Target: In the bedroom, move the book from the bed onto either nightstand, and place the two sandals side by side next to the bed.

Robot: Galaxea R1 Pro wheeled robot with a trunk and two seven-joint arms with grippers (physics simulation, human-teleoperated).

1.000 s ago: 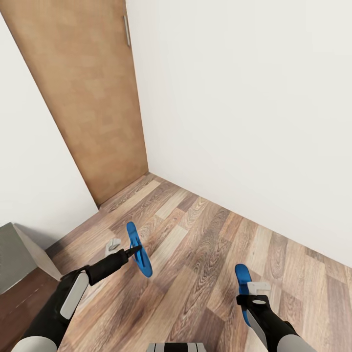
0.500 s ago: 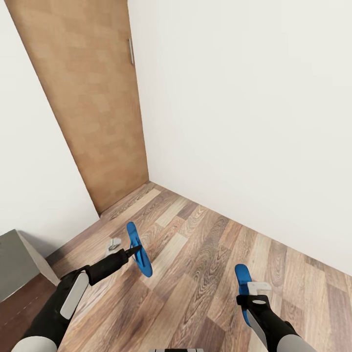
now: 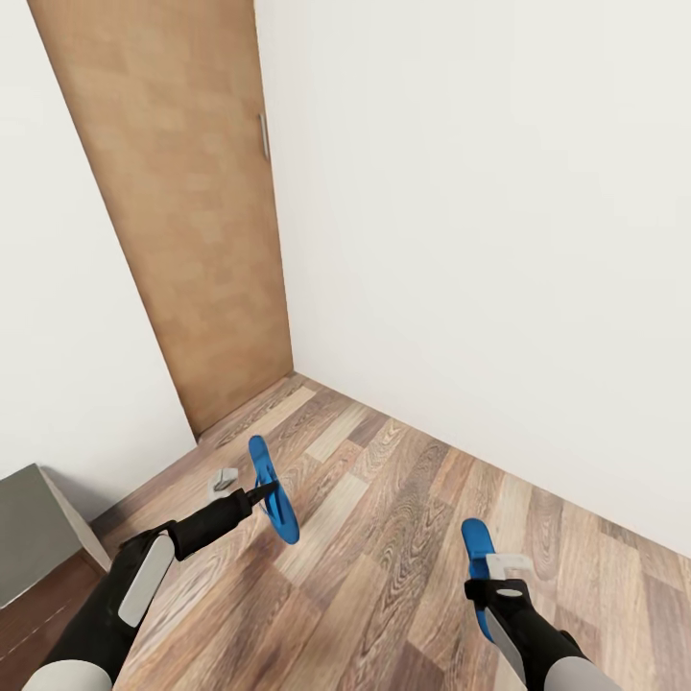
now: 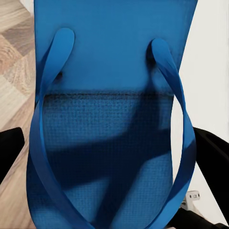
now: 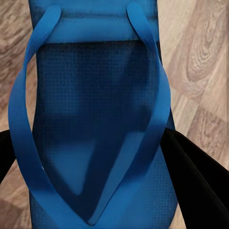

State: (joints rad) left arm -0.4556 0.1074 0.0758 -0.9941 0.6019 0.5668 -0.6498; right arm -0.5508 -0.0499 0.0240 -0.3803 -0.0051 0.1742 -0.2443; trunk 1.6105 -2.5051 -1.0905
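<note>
White walls [image 3: 499,240], wooden door [image 3: 182,221], wood-plank floor [image 3: 384,537].

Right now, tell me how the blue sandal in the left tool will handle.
The sandal held by the left tool stays straight though gripped mid-length, so it is probably fairly stiff and light. Its thin straps look floppy.

Both sandals [image 3: 272,489] [image 3: 477,557] are bright blue, with a tiny dotted weave on the sole. The floor [image 3: 403,537] is brown and grey wood planks. The walls [image 3: 480,240] are white. The far door [image 3: 182,221] is light brown. The arms [image 3: 125,595] are black and grey.
</note>
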